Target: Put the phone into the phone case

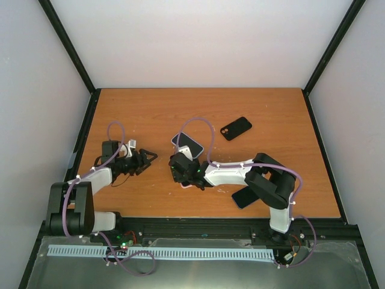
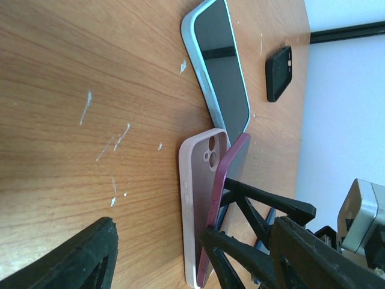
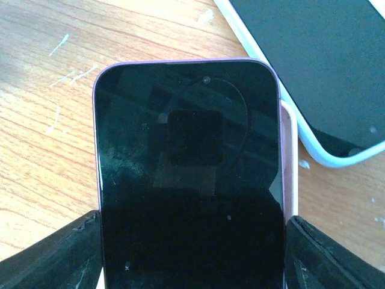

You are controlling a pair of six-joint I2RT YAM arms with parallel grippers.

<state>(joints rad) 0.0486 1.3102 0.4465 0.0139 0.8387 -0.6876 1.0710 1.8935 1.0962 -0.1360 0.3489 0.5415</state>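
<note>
My right gripper (image 3: 192, 256) is opening around the purple-edged phone (image 3: 186, 156), one finger on each long side, screen up. The phone (image 2: 227, 174) leans at a tilt into the pale pink phone case (image 2: 195, 211), which lies open-side up on the wooden table; only its right rim (image 3: 290, 162) shows past the phone in the right wrist view. My left gripper (image 2: 195, 232) stands open just left of the case, fingers (image 2: 78, 259) apart with nothing held. From above, the right gripper (image 1: 180, 170) covers most of the case and the left gripper (image 1: 148, 159) is apart from it.
A phone in a light blue case (image 1: 187, 143) lies just beyond the pink case, close to the purple phone's top. A black case (image 1: 236, 127) lies farther back right. A dark blue phone (image 1: 243, 197) lies under the right arm's elbow.
</note>
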